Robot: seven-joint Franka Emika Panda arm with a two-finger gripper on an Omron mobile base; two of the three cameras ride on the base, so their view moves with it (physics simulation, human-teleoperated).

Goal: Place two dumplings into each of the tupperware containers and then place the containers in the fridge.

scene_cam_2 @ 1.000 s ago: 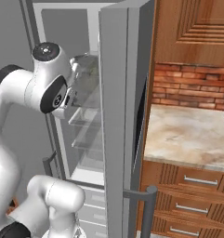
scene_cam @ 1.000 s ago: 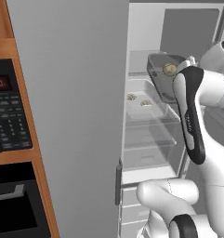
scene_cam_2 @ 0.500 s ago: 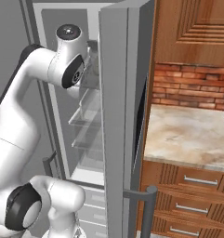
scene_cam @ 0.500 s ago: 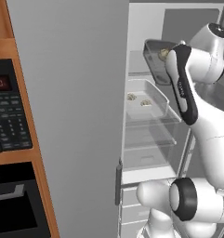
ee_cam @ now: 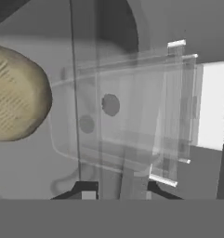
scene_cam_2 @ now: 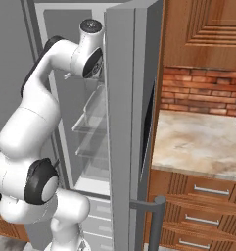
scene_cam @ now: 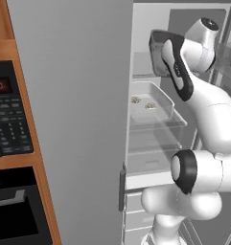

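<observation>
The fridge (scene_cam: 69, 95) stands open. Inside it, the large white tupperware container (scene_cam: 161, 101) rests on a glass shelf with two dumplings (scene_cam: 135, 99) (scene_cam: 148, 105) in it. My gripper (scene_cam: 166, 53) is shut on the rim of the smaller dark grey container (scene_cam: 156, 60). It holds that container tilted in the air at the height of the upper shelf, above the white one. In the hand view one beige dumpling (ee_cam: 16, 93) lies close at the left, just past my gripper (ee_cam: 119, 188). In the right base view the fridge door (scene_cam_2: 131, 127) hides the hand.
Glass shelves (scene_cam: 155, 136) and white drawers (scene_cam: 136, 210) fill the lower fridge. A black-panelled oven (scene_cam: 11, 129) in wood stands to the fridge's left. To its right are a marble counter (scene_cam_2: 198, 144), a brick backsplash (scene_cam_2: 202, 95) and wooden drawers (scene_cam_2: 202, 196).
The arm has stretched up and carried the dark grey container higher and a little further into the fridge, tilting it more. The white container and its dumplings have not moved.
</observation>
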